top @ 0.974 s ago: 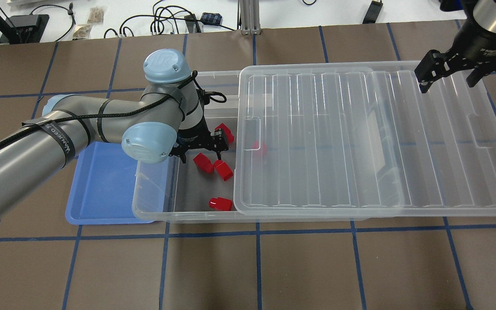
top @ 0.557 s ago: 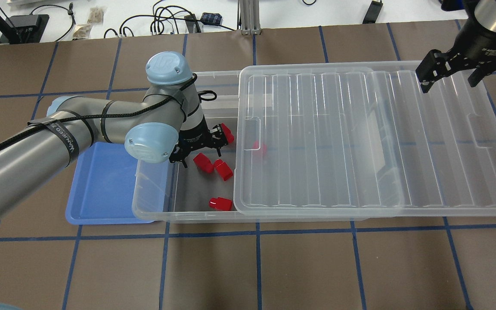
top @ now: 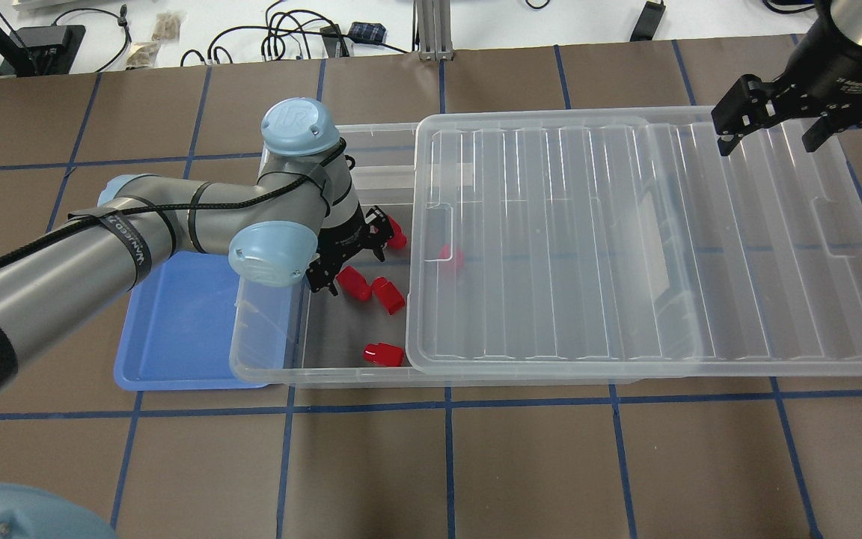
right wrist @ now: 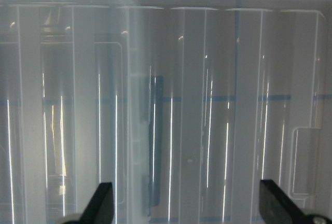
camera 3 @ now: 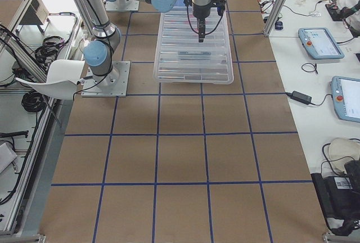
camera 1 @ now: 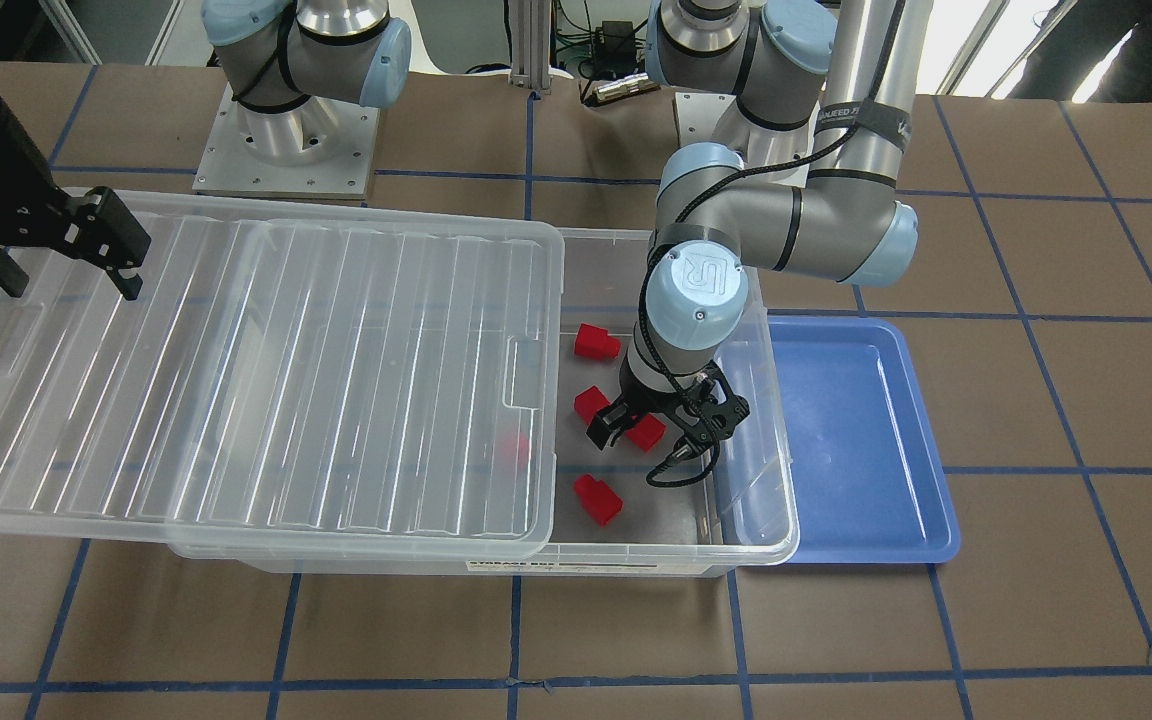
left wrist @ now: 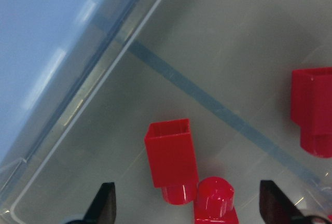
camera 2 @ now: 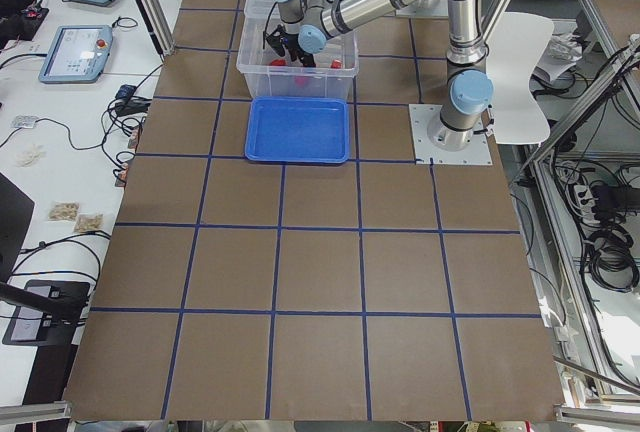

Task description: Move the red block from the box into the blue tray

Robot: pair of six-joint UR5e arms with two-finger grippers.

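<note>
Several red blocks lie in the open end of the clear box point(top: 266, 367): one point(top: 354, 283) beside another point(top: 388, 295), one point(top: 397, 233) further back, one point(top: 384, 353) near the front wall, and one point(top: 452, 257) under the lid. My left gripper point(top: 349, 256) is open and low inside the box. In the left wrist view, the left gripper point(left wrist: 189, 206) has a block point(left wrist: 171, 159) just ahead of its fingers, touching a second block point(left wrist: 215, 203). The blue tray point(top: 176, 329) lies partly under the box's left end and holds nothing. My right gripper point(top: 775, 129) is open above the lid.
The ribbed clear lid point(top: 625, 239) is slid to the right and covers most of the box, overhanging its right end. The box wall point(camera 1: 751, 470) stands between the left gripper point(camera 1: 661, 425) and the tray point(camera 1: 856, 440). Cables lie beyond the table's far edge point(top: 289, 37).
My left wrist has turned and the arm has come down a little over the blocks. The right gripper has risen slightly. The blocks have not moved.
</note>
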